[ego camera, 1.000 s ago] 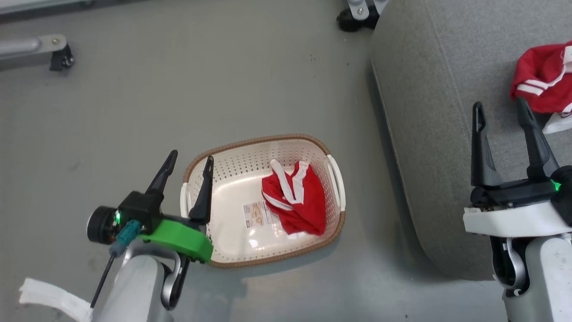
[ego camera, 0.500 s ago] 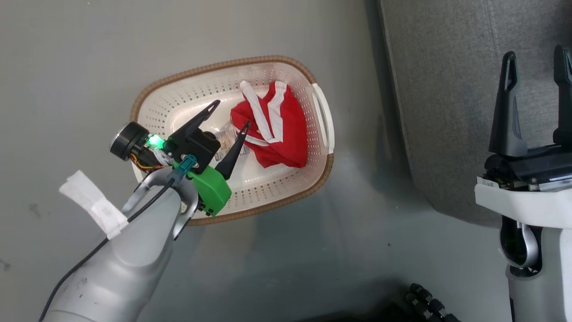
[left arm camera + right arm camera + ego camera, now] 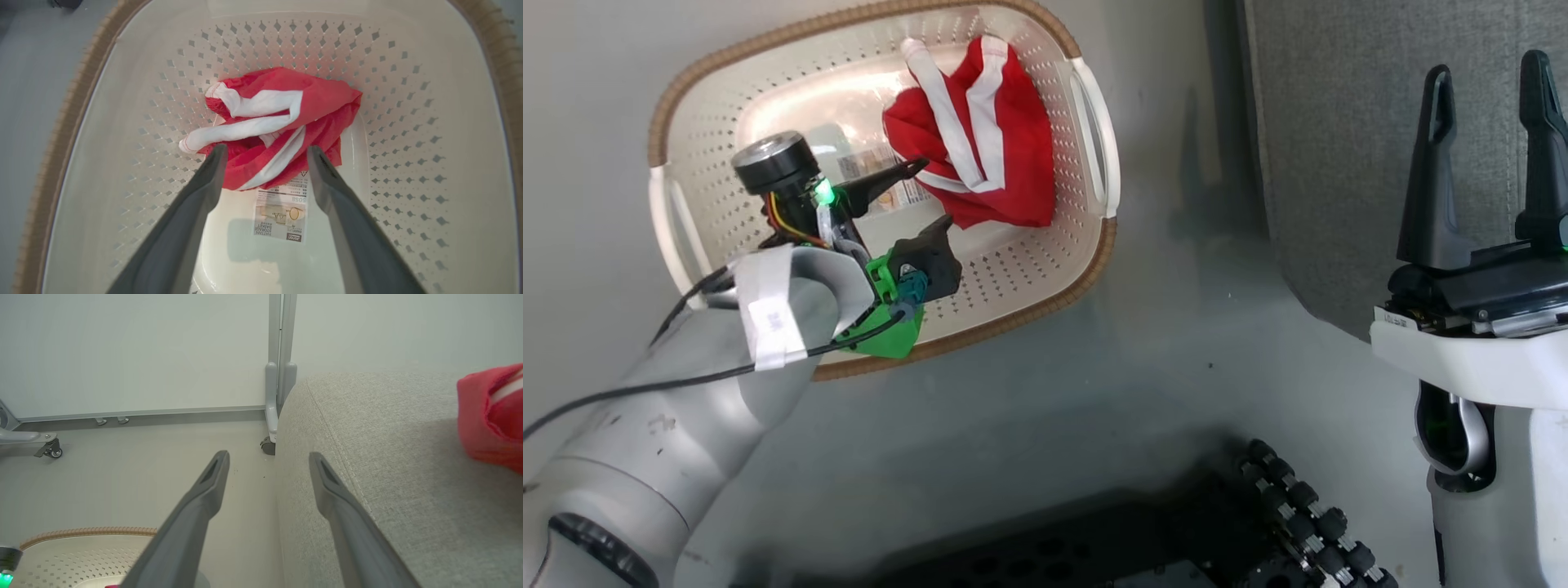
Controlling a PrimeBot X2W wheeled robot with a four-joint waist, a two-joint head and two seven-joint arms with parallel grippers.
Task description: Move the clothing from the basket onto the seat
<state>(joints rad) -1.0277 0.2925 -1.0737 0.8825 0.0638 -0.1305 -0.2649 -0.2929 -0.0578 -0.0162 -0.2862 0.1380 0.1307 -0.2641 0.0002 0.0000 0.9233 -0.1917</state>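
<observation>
One red garment with white stripes, part of the clothing (image 3: 988, 155), lies bunched at the right end of the cream perforated basket (image 3: 1029, 269) on the floor. My left gripper (image 3: 935, 192) is down inside the basket, open, its tips just short of the garment's near edge. In the left wrist view the clothing (image 3: 286, 106) sits between and just beyond the open left gripper (image 3: 266, 149), against the basket wall (image 3: 408, 122). My right gripper (image 3: 1486, 69) is open and holds nothing, over the edge of the grey seat (image 3: 1339, 122). A second red garment (image 3: 486, 416) lies on the seat (image 3: 388, 457), to the right of my right gripper (image 3: 268, 454).
A paper sticker (image 3: 282, 212) is on the basket floor under my left fingers. The robot's dark base (image 3: 1290, 506) shows at the bottom. A wheeled metal frame (image 3: 278, 396) stands by the seat's far corner and a caster (image 3: 51, 449) at the left by the wall.
The head camera has tilted down, shifting the whole picture. My left gripper has gone from the basket's left rim into the basket, up to the red garment. Both grippers have stayed open.
</observation>
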